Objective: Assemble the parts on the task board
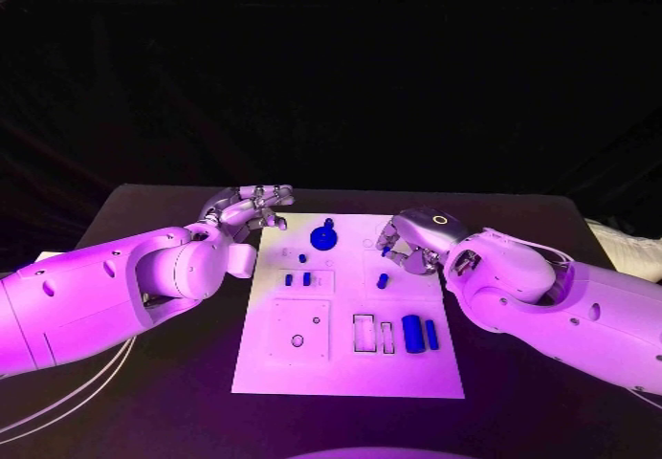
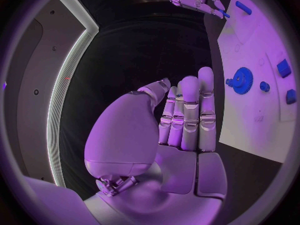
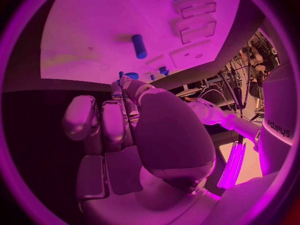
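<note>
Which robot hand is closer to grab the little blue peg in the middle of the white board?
Probably the right hand. It hovers over the white board right next to the little blue peg. The left hand is open beside the board's far left corner, nearer the blue gear.

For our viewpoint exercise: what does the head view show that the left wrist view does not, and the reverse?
From the head view: two long blue bars lying beside rectangular slots at the near end of the white task board. From the left wrist view: the bare palm of the left robot hand, fingers straight, holding nothing. Shared: the round blue gear on the board.
</note>
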`<control>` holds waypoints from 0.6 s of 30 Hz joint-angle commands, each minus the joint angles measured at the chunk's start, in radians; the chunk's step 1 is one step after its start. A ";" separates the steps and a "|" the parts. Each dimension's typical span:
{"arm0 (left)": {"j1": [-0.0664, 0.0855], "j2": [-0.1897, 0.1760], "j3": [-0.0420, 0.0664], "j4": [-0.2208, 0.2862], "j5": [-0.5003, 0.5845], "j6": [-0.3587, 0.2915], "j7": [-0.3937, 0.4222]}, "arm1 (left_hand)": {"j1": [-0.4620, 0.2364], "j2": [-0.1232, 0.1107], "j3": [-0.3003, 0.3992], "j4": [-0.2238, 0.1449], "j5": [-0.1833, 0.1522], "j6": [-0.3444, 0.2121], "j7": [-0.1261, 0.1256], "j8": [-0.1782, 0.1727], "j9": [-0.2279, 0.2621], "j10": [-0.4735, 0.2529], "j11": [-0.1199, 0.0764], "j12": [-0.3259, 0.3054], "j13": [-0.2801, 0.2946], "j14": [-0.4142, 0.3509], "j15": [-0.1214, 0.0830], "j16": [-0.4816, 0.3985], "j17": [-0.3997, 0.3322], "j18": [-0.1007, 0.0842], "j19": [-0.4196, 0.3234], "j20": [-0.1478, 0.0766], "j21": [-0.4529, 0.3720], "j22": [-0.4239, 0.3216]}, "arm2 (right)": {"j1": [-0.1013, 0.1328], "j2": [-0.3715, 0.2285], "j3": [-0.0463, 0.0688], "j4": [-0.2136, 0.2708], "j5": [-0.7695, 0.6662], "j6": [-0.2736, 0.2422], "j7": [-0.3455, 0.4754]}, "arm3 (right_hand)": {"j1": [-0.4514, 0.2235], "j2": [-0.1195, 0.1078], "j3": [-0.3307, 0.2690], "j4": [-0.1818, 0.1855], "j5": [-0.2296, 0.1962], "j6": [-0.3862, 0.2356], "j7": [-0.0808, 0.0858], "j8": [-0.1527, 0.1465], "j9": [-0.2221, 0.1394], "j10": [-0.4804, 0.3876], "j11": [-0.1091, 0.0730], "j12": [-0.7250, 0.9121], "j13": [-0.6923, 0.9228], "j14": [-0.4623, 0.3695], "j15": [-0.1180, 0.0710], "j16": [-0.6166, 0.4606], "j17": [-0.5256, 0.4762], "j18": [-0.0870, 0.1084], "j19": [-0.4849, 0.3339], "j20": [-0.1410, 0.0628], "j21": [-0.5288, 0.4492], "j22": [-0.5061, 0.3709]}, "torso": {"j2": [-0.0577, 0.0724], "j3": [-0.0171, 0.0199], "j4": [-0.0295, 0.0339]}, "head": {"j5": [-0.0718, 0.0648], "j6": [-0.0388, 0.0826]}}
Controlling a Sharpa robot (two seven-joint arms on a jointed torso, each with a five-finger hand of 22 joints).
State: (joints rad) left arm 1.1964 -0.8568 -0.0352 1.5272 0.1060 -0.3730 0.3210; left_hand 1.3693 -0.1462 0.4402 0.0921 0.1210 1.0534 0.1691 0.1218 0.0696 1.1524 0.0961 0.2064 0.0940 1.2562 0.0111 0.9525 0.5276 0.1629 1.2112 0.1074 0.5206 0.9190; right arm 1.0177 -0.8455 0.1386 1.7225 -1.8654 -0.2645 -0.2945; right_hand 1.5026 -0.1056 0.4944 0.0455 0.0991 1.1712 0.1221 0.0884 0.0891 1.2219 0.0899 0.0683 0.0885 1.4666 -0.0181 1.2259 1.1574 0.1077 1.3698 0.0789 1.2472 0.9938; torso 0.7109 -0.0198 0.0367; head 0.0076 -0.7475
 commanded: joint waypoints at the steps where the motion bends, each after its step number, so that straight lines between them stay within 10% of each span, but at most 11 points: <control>1: 0.000 0.002 0.001 0.001 -0.005 0.015 0.009 | -0.004 0.004 -0.007 0.000 -0.003 -0.009 0.002 0.005 -0.001 -0.007 0.000 0.005 0.002 -0.008 0.001 -0.004 -0.002 0.019 0.000 0.005 -0.006 -0.002 | -0.009 0.014 0.001 0.035 0.017 -0.025 0.005 | -0.011 0.000 0.005 -0.002 0.000 0.008 0.000 -0.002 0.001 0.038 -0.034 0.003 0.000 0.042 -0.008 0.003 0.000 -0.001 0.006 0.000 0.003 0.001 | 0.000 -0.0015 -0.0009 | 0.015 -0.003; 18: 0.000 0.011 0.001 0.001 -0.005 0.030 0.008 | -0.005 0.005 -0.008 0.001 -0.003 -0.009 0.002 0.005 -0.001 -0.008 0.000 0.005 0.002 -0.008 0.001 -0.004 -0.002 0.019 0.001 0.005 -0.007 -0.003 | -0.099 0.148 -0.006 0.053 0.062 0.023 0.044 | -0.018 -0.001 0.011 -0.008 0.001 0.006 0.004 -0.004 0.001 0.037 -0.031 0.000 -0.002 0.041 -0.008 0.002 -0.002 0.000 0.005 -0.001 0.002 -0.002 | 0.000 -0.0028 0.0019 | 0.085 -0.024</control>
State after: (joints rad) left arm 1.1959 -0.8485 -0.0350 1.5266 0.1057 -0.3673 0.3202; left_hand 1.3694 -0.1462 0.4375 0.0948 0.1210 1.0498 0.1724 0.1218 0.0697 1.1523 0.0963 0.2064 0.0948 1.2562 0.0111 0.9525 0.5266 0.1629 1.2112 0.1073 0.5206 0.9180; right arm 0.9229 -0.7015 0.1325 1.7806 -1.8151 -0.2676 -0.2729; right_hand 1.4880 -0.1096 0.5001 0.0398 0.0987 1.1746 0.1256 0.0883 0.0893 1.2219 0.0900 0.0689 0.0874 1.4666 -0.0180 1.2259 1.1561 0.1077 1.3698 0.0789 1.2471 0.9927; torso 0.7107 -0.0229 0.0389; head 0.0847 -0.7686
